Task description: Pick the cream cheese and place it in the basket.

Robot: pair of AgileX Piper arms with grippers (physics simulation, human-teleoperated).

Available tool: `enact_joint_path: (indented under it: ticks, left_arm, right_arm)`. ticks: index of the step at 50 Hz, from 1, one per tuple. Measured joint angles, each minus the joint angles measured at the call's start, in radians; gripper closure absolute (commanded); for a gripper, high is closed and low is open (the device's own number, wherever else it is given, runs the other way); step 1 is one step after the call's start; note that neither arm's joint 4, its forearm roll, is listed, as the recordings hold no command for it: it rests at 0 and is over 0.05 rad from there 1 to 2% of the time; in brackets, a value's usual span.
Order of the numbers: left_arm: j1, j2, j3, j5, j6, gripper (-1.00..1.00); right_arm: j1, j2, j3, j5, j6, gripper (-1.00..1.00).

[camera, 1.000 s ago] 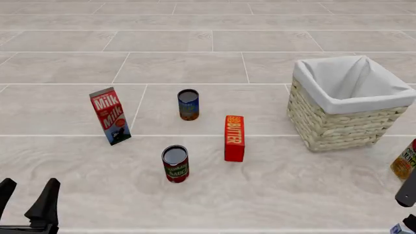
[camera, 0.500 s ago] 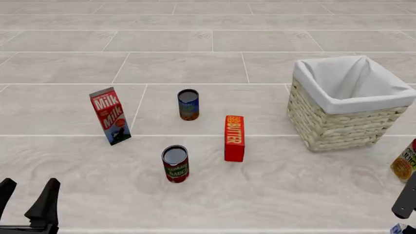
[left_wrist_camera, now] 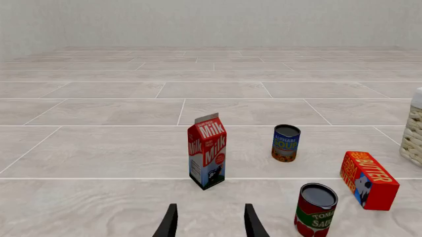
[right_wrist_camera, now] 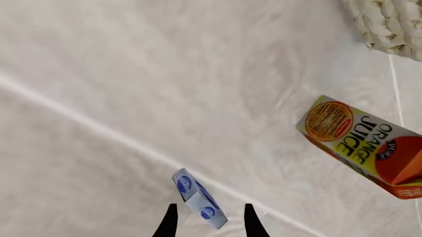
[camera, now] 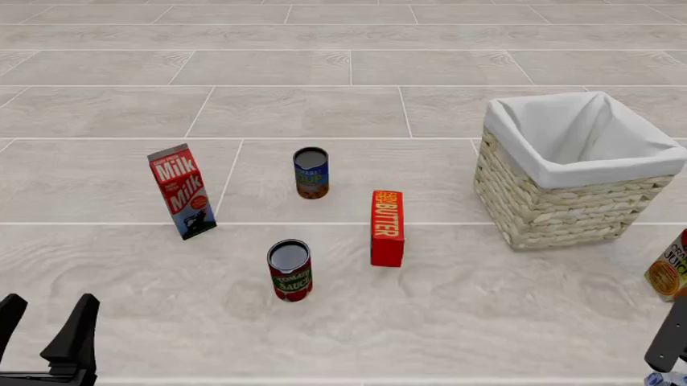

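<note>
Lower now than a second ago, my right gripper [camera: 668, 354] sits at the front view's bottom right corner. Woven wicker basket [camera: 558, 205], white cloth lining, stands right of the red butter box [camera: 387, 227].

Left wrist: my left gripper [left_wrist_camera: 209, 224], fingers apart, empty, faces the gabled milk carton [left_wrist_camera: 207, 151].

Right wrist: fingers [right_wrist_camera: 252, 223] spread on either side of the cream cheese [right_wrist_camera: 198, 198], a flat pale blue-and-white box on the tile near the orange juice carton [right_wrist_camera: 366, 146]; contact unclear.
</note>
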Motion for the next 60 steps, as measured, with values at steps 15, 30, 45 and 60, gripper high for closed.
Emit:
enact_joint_path:
  ticks: [15, 30, 45, 60]
  left_arm:
    - [0.000, 0.000, 0.000, 0.000, 0.000, -1.00]
    - [0.000, 0.000, 0.000, 0.000, 0.000, -1.00]
    - [0.000, 0.000, 0.000, 0.000, 0.000, -1.00]
    - [0.000, 0.000, 0.000, 0.000, 0.000, -1.00]
  right_arm:
    - [-0.057, 0.130, 0.038, -0.130, -0.077, -1.00]
    - [-0.069, 0.137, 0.033, -0.142, -0.180, 1.00]
    - [-0.042, 0.072, 0.044, -0.143, -0.134, 1.00]
    - [0.035, -0.064, 0.001, -0.047, -0.048, 1.00]
